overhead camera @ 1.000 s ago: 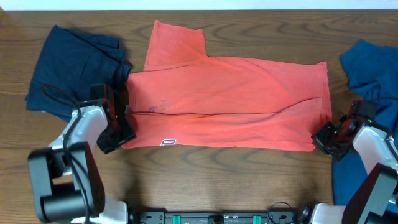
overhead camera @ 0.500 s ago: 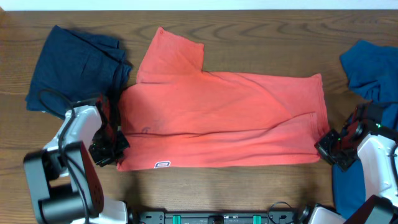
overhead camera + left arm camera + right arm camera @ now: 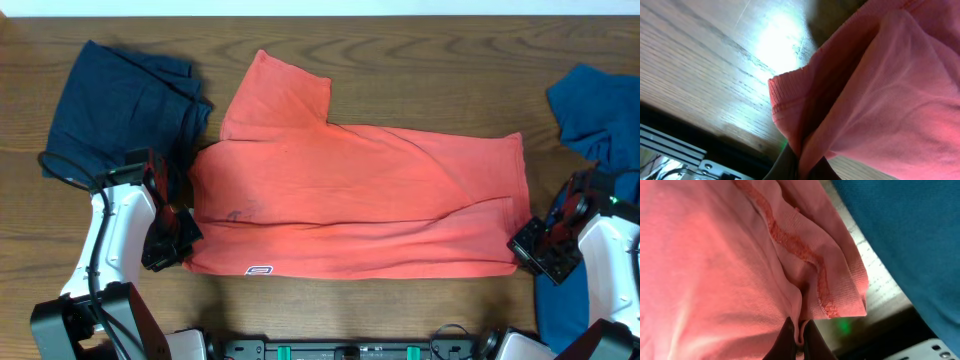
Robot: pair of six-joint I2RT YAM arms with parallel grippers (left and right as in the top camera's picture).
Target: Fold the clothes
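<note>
A coral-red T-shirt (image 3: 350, 195) lies stretched sideways across the wooden table, one sleeve pointing to the far side. My left gripper (image 3: 178, 242) is shut on the shirt's near left corner, with the red cloth (image 3: 850, 100) pinched between its dark fingers (image 3: 785, 167). At the near right corner my right gripper (image 3: 528, 250) is shut on the shirt's hem (image 3: 810, 270), which shows a stitched seam. A dark navy garment (image 3: 120, 105) lies crumpled at the far left. A brighter blue garment (image 3: 600, 110) lies at the right edge, also seen in the right wrist view (image 3: 910, 230).
Bare wooden table (image 3: 420, 45) runs along the far side and the near edge (image 3: 350, 310). The navy garment touches the shirt's left end. The blue garment reaches under my right arm. A dark rail (image 3: 350, 350) runs along the near table edge.
My left gripper has closed on the shirt's left corner. Both grippers have drawn toward the near edge, dragging the shirt's lower hem along with them.
</note>
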